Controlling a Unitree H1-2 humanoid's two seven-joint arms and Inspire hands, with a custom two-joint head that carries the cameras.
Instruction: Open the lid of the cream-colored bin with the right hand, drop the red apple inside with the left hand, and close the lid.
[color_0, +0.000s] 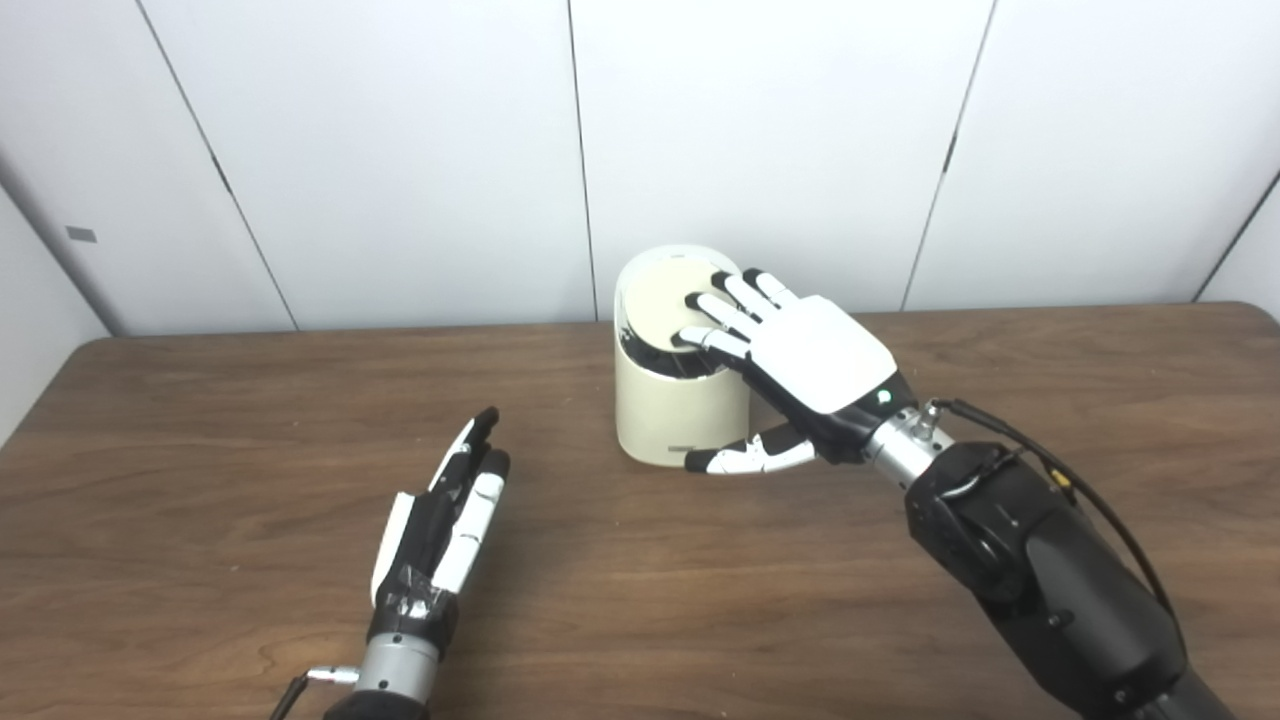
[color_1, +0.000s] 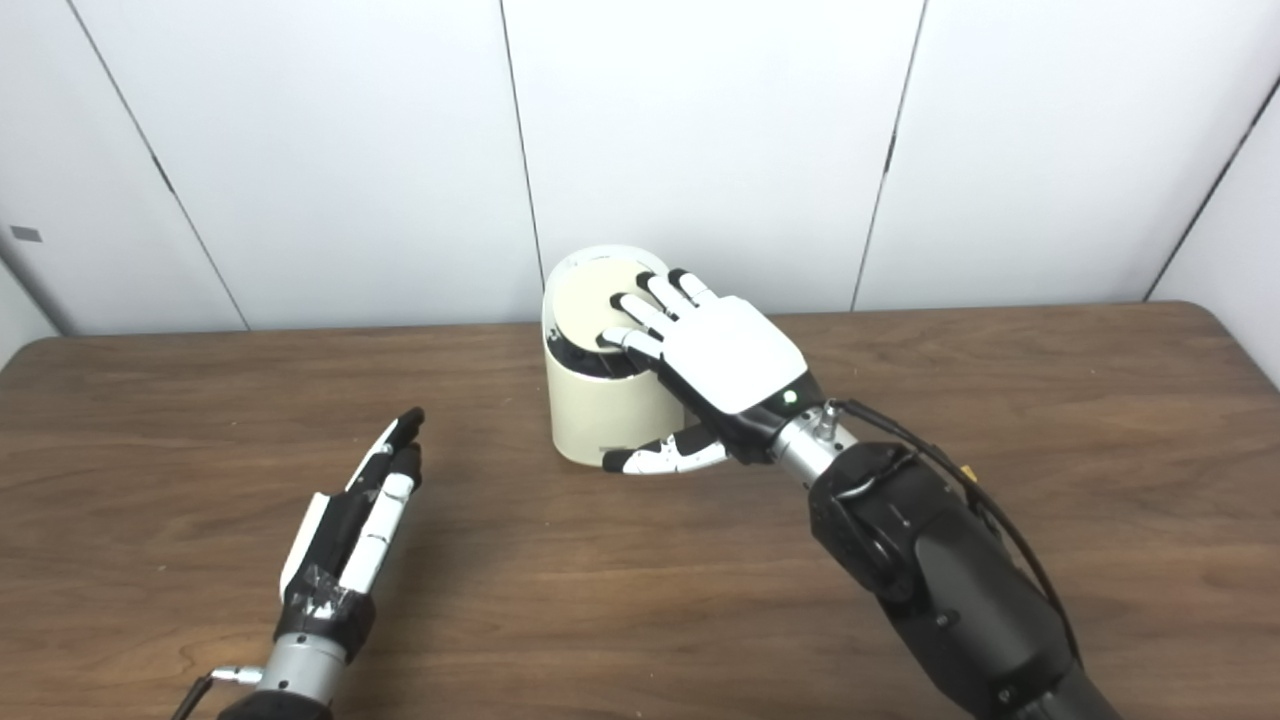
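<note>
A cream-colored bin (color_0: 672, 415) stands at the far middle of the table, its round lid (color_0: 667, 300) down on top. My right hand (color_0: 800, 350) lies flat over the lid from the right, fingers spread and resting on it, thumb low beside the bin's front. My left hand (color_0: 445, 510) hovers open near the table's front left, fingers straight and holding nothing. No red apple shows in either view.
The brown wooden table (color_0: 900, 620) runs the full width, with its far edge against white wall panels (color_0: 400, 150). My right forearm (color_0: 1030, 570) crosses the table's right front.
</note>
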